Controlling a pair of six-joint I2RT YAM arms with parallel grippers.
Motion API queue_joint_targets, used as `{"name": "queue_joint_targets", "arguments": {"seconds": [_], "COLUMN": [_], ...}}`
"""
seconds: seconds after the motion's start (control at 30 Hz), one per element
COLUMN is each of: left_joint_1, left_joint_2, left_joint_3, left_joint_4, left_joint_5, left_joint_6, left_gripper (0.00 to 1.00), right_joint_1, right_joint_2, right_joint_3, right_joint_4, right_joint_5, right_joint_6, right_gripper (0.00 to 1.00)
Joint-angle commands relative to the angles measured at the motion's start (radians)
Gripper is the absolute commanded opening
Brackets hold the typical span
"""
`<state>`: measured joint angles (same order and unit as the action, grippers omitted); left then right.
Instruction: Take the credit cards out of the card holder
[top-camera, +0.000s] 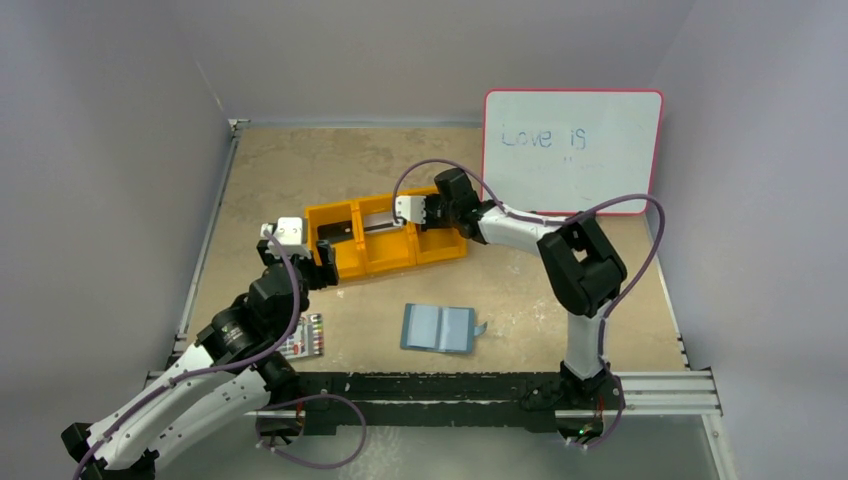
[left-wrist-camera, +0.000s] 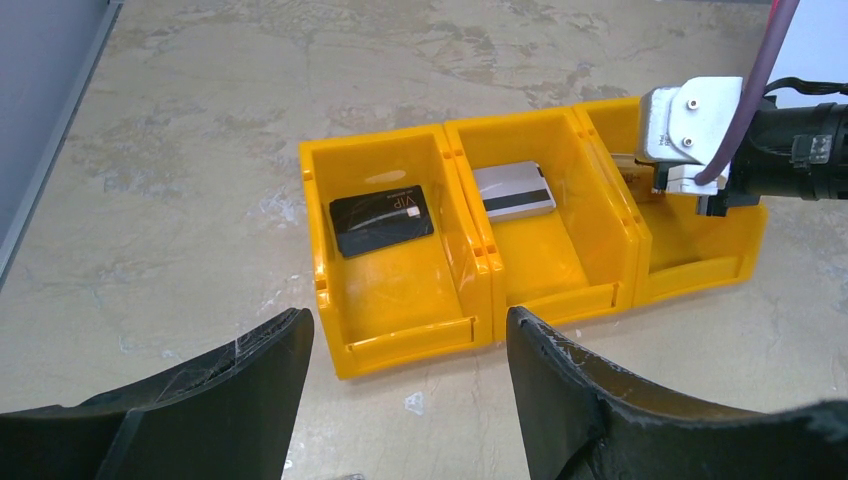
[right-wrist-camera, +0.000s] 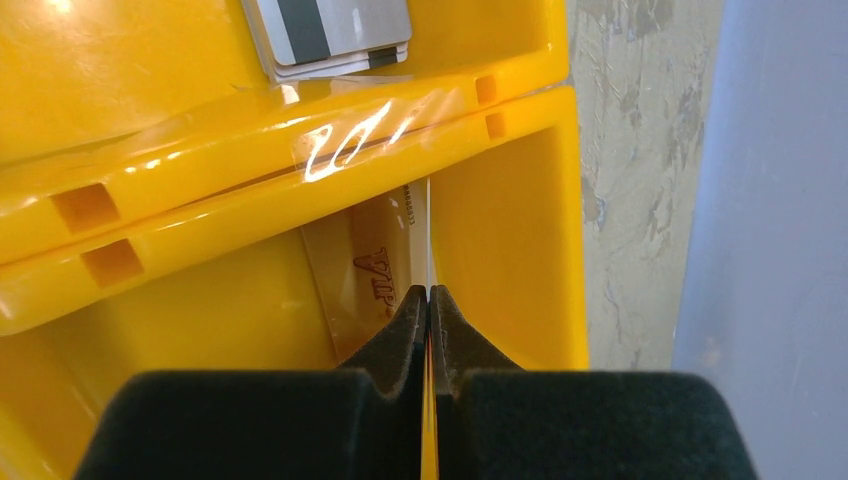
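While our right gripper (right-wrist-camera: 430, 296) clamps a tan card (right-wrist-camera: 385, 265) in a bin (right-wrist-camera: 505, 250), left gripper (left-wrist-camera: 408, 320) gapes empty.
Light, stiff, slick; we'd pinch an edge.

Bright even light, soft shadows, white glare on yellow bins (right-wrist-camera: 345, 140)

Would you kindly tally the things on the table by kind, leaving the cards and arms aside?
Bins: 3
Card holder: 1
Marker pack: 1
Whiteboard: 1
Total: 6
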<state>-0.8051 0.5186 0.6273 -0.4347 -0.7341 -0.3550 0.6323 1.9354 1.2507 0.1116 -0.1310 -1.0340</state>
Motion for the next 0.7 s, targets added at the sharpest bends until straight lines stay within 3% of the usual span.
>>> {"name": "queue_joint_targets", "arguments": {"seconds": [0.0, 0.4, 0.53, 0.67], "left_joint_1": [0.003, 0.003, 0.003, 0.003], "left_joint_2": [-0.001, 0.003, 0.003, 0.001], "left_joint_3": [0.035, 0.035, 0.034, 0.032], "left_joint_4": [0.033, 0.031, 0.030, 0.030], "left_joint_5": [-0.018, -0.023, -0.032, -0.033], "left_joint_6": [0.017, 0.015, 0.011, 0.011], "left_gripper": [0.70, 0.70, 0.70, 0.70], "right_joint_1": [-0.008, -0.010, -0.010, -0.011], "right_joint_2": [0.008, 0.060, 0.067, 0.063], "right_joint_3": [0.037, 0.073, 0.073, 0.070], "right_joint_4": [0.058, 0.076, 0.077, 0.073], "right_joint_5": [0.013, 0.038, 0.051, 0.051], "right_joint_6": [-0.041, -0.041, -0.037, -0.032], "right_gripper": [0.00, 0.03, 0.11, 0.14]}}
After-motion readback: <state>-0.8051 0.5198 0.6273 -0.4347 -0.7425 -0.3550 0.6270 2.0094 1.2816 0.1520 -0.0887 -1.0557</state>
